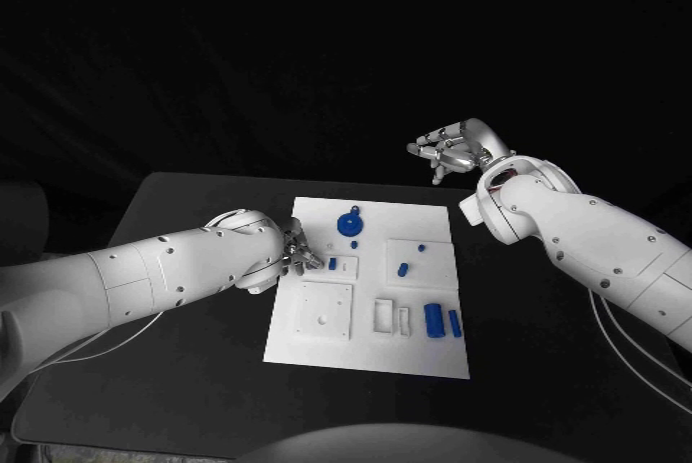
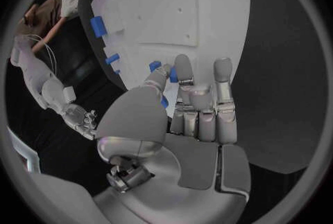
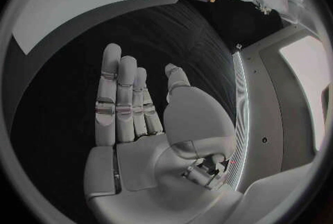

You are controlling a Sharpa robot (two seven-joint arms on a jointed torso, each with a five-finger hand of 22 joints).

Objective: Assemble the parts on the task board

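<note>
Step in hand: picking up a part, judged from the left hand [image 1: 293, 251] resting low at the left edge of the task board [image 1: 368, 343].
Part in question: small blue piece [image 2: 155, 66] near the left edge of the board, close beside the tips of the left hand; second blue piece [image 2: 172, 74] just next to it.
Left hand fingers: thumb [image 2: 158, 81] and long fingers [image 2: 183, 69] brought close around the blue piece, appearing to touch it; real pinch or only contact, cannot tell.
Right hand [image 1: 459, 146]: raised beyond the far right corner of the board, well apart from it; fingers [image 3: 119, 93] straight and a little apart, holding nothing.
Other parts: blue gear [image 1: 348, 223] on the far part of the board; two blue bars [image 1: 444, 321] on the near right part; small blue pins [image 1: 407, 268] in the middle.
Next move, as judgement: firm closing on the piece, then lifting and carrying to its matching seat; careful alignment probably needed.
</note>
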